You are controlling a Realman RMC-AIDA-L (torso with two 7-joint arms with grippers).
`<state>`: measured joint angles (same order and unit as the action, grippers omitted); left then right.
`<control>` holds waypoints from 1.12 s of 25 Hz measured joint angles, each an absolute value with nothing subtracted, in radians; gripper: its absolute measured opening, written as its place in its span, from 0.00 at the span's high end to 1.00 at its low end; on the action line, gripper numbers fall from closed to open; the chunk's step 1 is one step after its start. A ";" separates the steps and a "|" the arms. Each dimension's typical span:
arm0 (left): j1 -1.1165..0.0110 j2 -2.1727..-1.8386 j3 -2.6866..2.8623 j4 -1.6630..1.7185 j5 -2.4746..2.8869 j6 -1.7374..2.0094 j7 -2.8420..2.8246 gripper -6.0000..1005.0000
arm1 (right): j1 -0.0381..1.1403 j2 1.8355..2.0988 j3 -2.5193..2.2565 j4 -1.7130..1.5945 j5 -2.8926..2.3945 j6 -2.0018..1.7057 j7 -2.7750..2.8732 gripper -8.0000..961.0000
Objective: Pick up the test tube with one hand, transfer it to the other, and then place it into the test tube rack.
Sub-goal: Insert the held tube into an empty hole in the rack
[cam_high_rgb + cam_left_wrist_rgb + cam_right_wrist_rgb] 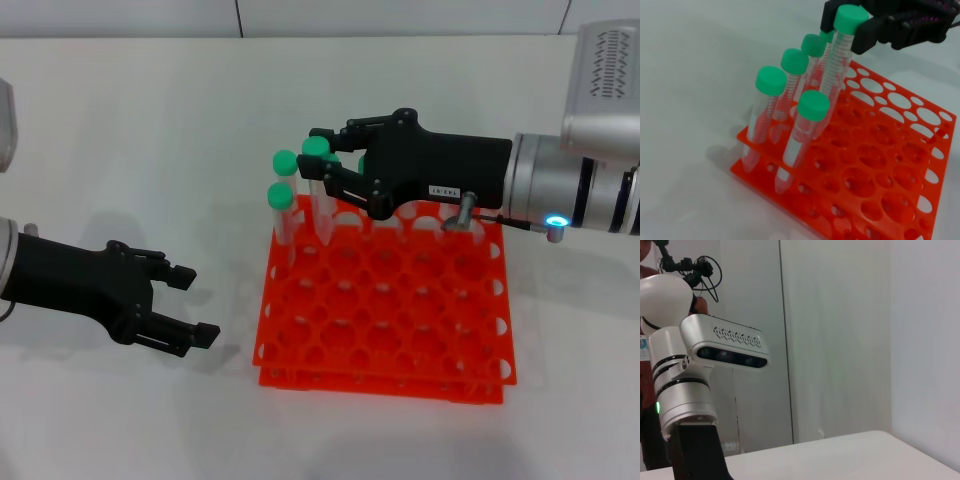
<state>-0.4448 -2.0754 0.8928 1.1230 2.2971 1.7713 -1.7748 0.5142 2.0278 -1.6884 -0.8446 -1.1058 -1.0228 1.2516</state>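
**Labelled gripper holds a tube at the rack's far left corner**

We see the right gripper (325,165), the black one with the small white label, reaching in from the right over the far edge of the test tube rack (400,320). Its fingers (862,37) are closed on the test tube (836,60), gripping it just below the green cap. The tube stands close to upright, slightly tilted, with its lower part down among the holes at the rack's far left corner; we cannot tell whether its tip rests on anything. The arm behind this gripper shows a blue light (556,221).

The rack is bright orange-red, with two tiers and a grid of round holes, and it sits on the white desk (150,120). Five other green-capped tubes (765,115) already stand in its left-hand holes, all leaning a little, close beside the held tube. In the head view only some of their caps are distinct.

The left gripper (190,302), black and unlabelled, hangs low over the desk to the left of the rack, near its front left corner but apart from it. Its fingers are spread wide with nothing between them.

The right wrist view looks away from the work and shows the left arm's silver-white segment (687,390) with a green light, against a pale wall (840,340).
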 joint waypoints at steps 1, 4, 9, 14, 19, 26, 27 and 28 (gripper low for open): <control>-0.445 -2.075 0.893 1.123 2.297 1.771 -1.775 0.13 | 0.517 2.028 -1.693 -0.839 -1.101 -1.020 1.250 0.72; -0.445 -2.075 0.893 1.123 2.296 1.771 -1.775 0.13 | 0.524 2.028 -1.695 -0.829 -1.098 -1.018 1.248 0.72; -0.445 -2.075 0.893 1.123 2.295 1.772 -1.773 0.13 | 0.533 2.028 -1.703 -0.815 -1.098 -1.008 1.245 0.72; -0.445 -2.075 0.893 1.123 2.295 1.770 -1.773 0.13 | 0.534 2.028 -1.706 -0.799 -1.098 -0.999 1.231 0.72; -0.445 -2.076 0.893 1.120 2.295 1.767 -1.771 0.13 | 0.529 2.028 -1.707 -0.788 -1.096 -0.998 1.227 0.72; -0.445 -2.077 0.893 1.101 2.296 1.757 -1.751 0.13 | 0.525 2.028 -1.707 -0.787 -1.095 -0.997 1.226 0.72; -0.445 -2.077 0.893 1.098 2.297 1.757 -1.749 0.13 | 0.525 2.028 -1.707 -0.787 -1.095 -0.997 1.226 0.72; -0.446 -2.076 0.893 1.096 2.300 1.756 -1.748 0.13 | 0.525 2.028 -1.707 -0.787 -1.095 -0.997 1.226 0.72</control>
